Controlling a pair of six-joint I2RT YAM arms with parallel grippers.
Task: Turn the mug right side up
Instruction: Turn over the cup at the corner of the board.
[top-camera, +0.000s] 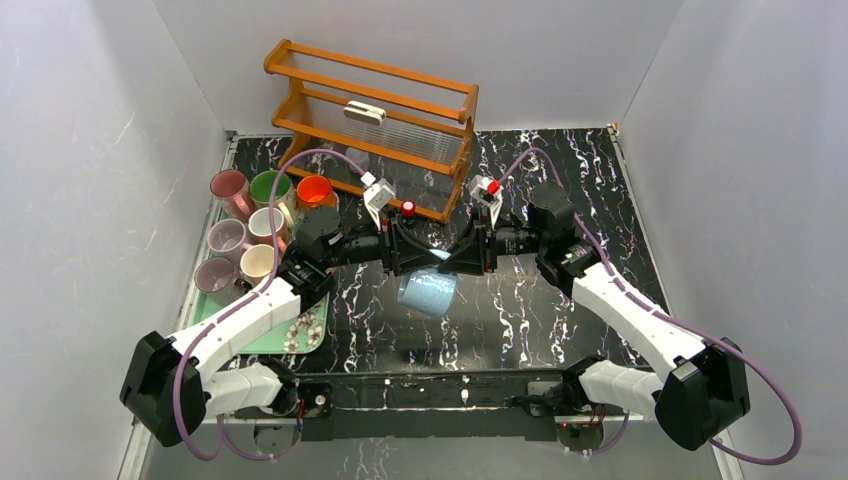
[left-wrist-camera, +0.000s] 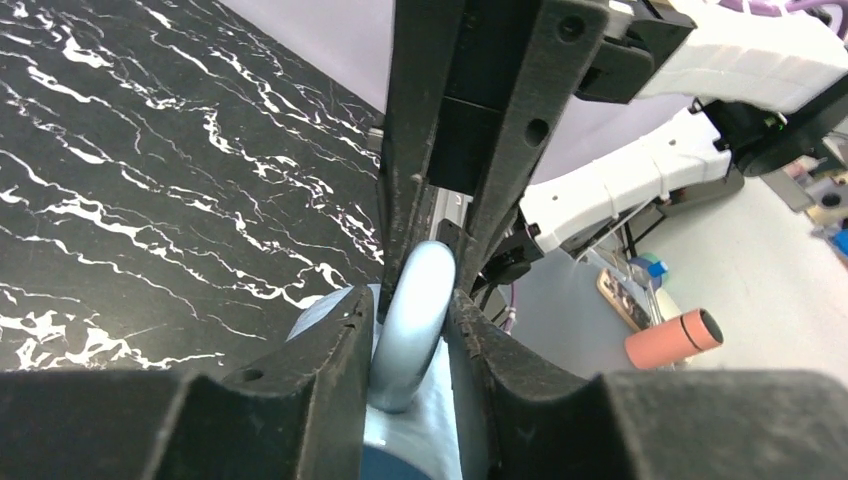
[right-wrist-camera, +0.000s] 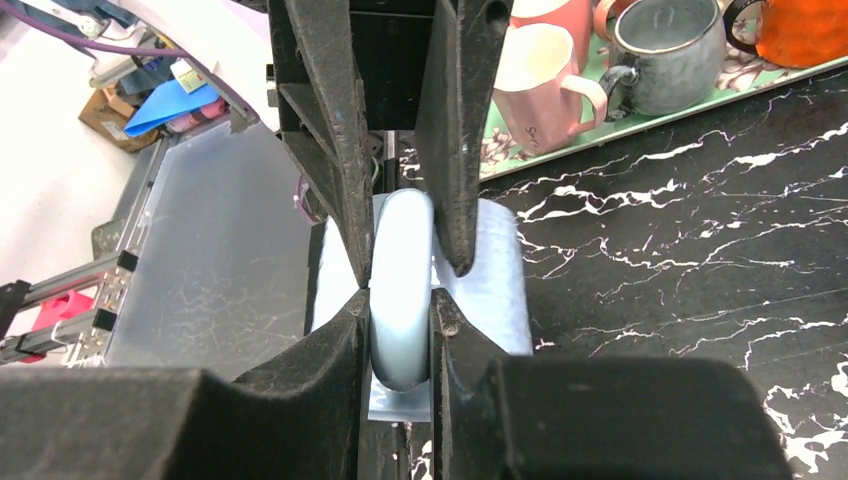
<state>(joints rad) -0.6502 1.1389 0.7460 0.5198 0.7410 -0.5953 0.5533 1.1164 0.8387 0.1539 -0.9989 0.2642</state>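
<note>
The light blue mug (top-camera: 428, 293) hangs tilted above the black marble table (top-camera: 560, 310), held by its handle from both sides. My left gripper (top-camera: 420, 262) comes in from the left and my right gripper (top-camera: 442, 262) from the right, tips meeting over the mug. In the left wrist view the handle (left-wrist-camera: 412, 300) sits pinched between the left gripper's (left-wrist-camera: 408, 335) fingers, with the right gripper's fingers (left-wrist-camera: 520, 120) opposite. In the right wrist view the right gripper (right-wrist-camera: 400, 320) is shut on the handle (right-wrist-camera: 400, 250), the mug body (right-wrist-camera: 497, 275) behind it.
A wooden rack (top-camera: 375, 120) stands at the back of the table. On the left, a green tray (top-camera: 312, 338) holds several upright mugs (top-camera: 250, 225); pink (right-wrist-camera: 540, 90), grey (right-wrist-camera: 665, 50) and orange (right-wrist-camera: 800, 30) ones show in the right wrist view. Grey walls close in on both sides.
</note>
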